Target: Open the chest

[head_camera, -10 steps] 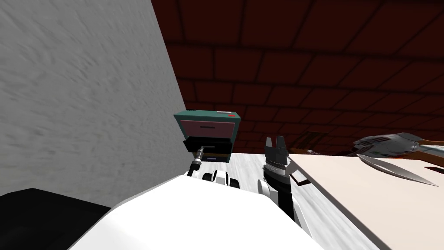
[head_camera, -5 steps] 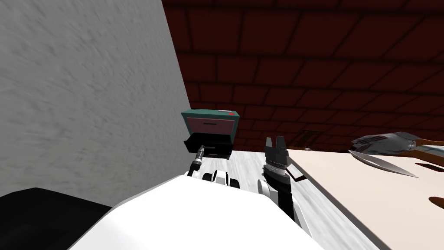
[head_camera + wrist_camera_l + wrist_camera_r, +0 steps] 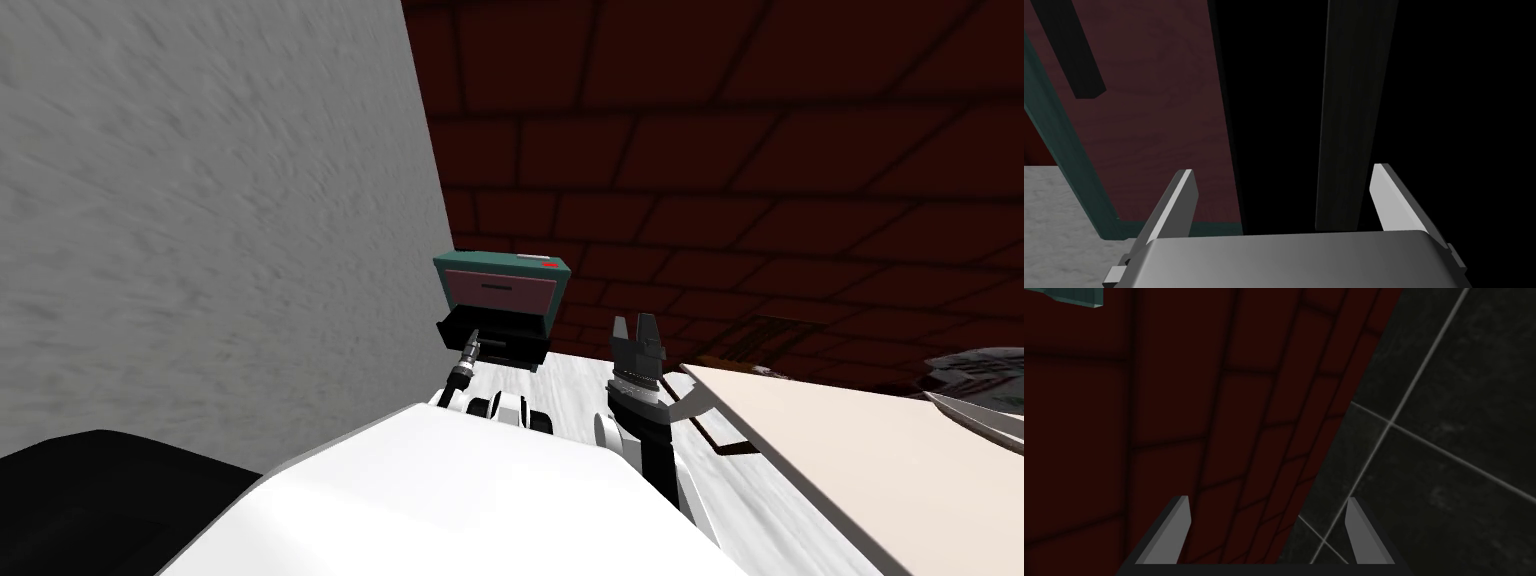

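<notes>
- A pale table [image 3: 880, 450] stands to the right, and a grey wall [image 3: 200, 250] runs beside the chest.
- The teal chest [image 3: 500, 268] sits in the corner with its dark drawer [image 3: 495, 330] pulled out.
- The left gripper [image 3: 1282, 170] is spread wide either side of the drawer's handle [image 3: 1349, 125]; the right gripper [image 3: 1266, 498] is spread and empty.

Grey wall [image 3: 200, 200] left; brick wall [image 3: 750, 150]; beige tabletop [image 3: 880, 460] right.

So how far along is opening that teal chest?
Done: the lower dark drawer of the small teal chest juts out. In hand: the left end effector stands open astride the dark bar handle. Left: likely more pulling; the upper pink drawer is shut. The right end effector is open too.
</notes>
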Robot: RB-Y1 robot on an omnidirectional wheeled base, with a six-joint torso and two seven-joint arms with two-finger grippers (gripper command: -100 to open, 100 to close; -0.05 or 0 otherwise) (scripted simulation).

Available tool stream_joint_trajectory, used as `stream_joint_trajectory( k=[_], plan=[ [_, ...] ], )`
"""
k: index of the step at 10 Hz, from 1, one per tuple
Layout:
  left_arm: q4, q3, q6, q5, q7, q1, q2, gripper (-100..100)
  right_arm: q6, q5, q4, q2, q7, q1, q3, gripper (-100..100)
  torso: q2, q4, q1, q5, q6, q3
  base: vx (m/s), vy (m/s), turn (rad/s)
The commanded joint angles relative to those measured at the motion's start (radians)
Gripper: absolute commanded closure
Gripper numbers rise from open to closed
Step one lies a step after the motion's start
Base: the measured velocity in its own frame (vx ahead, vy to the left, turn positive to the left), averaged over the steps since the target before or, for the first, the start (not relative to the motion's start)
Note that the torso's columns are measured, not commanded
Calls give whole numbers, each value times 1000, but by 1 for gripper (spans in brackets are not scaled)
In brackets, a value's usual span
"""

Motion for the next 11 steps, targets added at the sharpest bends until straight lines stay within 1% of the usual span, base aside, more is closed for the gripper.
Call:
stream_joint_trajectory(
  k=[1, 2, 3, 4, 5, 6, 11],
  plan=[
    [-68, -49, 64, -16, -2, 7, -9, -100, 0, 0, 0, 0, 0, 0, 0, 0, 0, 0, 0, 0, 0, 0, 14, 26, 154],
    [-96, -70, 89, -23, -4, 15, -14, -100, 0, 0, 0, 0, 0, 0, 0, 0, 0, 0, 0, 0, 0, 0, 9, 23, 172],
    [-100, -70, 89, -23, -4, 15, -14, -100, 0, 0, 0, 0, 0, 0, 0, 0, 0, 2, 0, -1, -1, 0, 7, 13, 63],
    [-132, -90, 115, -30, -5, 23, -19, -100, 0, 0, 0, 0, 0, 0, 0, 0, 1, 3, -1, -2, 0, 0, 11, 18, 108],
    [-114, -82, 108, -28, -5, 32, -18, -100, 0, 0, 0, 0, 0, 0, 0, 0, 3, 6, -2, -3, 0, 1, 12, 8, 21],
    [-117, -85, 114, -29, -6, 34, -19, 0, 0, 0, 0, 0, 0, 0, 0, 0, 3, 4, -2, -2, 0, 2, 0, 0, 0],
    [-111, -84, 119, -29, -6, 38, -18, 0, 0, 0, 0, 0, 0, 0, 0, 0, -2, 0, 0, 0, 0, -2, 0, 0, 0]
  ],
)
